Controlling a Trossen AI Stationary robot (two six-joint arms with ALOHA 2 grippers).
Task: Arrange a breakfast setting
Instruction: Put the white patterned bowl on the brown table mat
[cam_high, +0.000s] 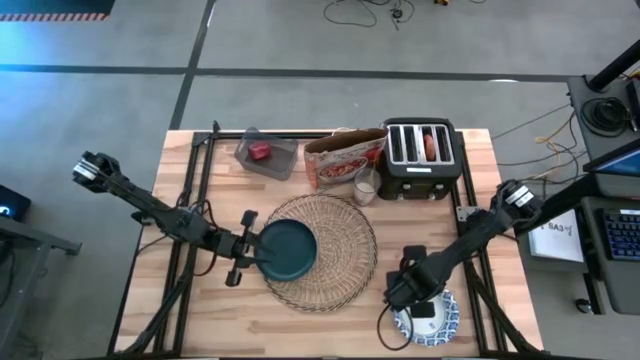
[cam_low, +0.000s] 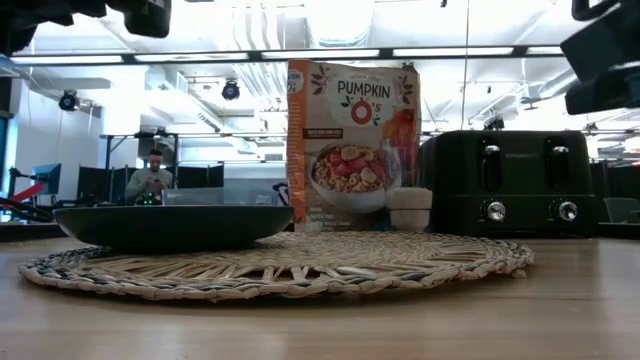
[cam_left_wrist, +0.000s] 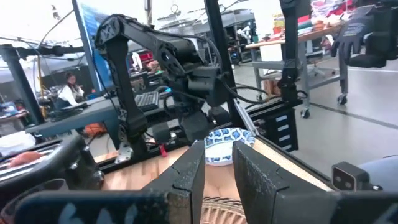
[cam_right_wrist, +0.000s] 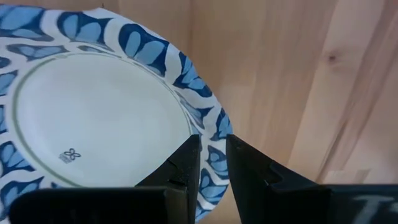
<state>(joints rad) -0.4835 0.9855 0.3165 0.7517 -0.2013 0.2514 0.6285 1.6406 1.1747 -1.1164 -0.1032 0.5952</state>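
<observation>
right now we have the left gripper (cam_high: 252, 249) held level well above the left part of the dark teal plate (cam_high: 290, 248), which already lies on the woven placemat (cam_high: 340, 215) in the middle of the tabletop (cam_high: 200, 320); its fingers (cam_left_wrist: 186, 177) stand only a narrow gap apart, clear of the rim. our right gripper (cam_high: 415, 298) is down at the blue-and-white bowl (cam_right_wrist: 93, 118) near the front right corner, fingers (cam_right_wrist: 183, 165) not yet closed on its patterned rim, one inside and one outside, the grip a shallow dish calls for if we mean to lift it. we judge the bowl belongs on the plate next. a small glass (cam_high: 366, 186) waits near the back edge beside the cereal bag (cam_low: 350, 140) and the toaster (cam_high: 420, 155). we see no spoon.
</observation>
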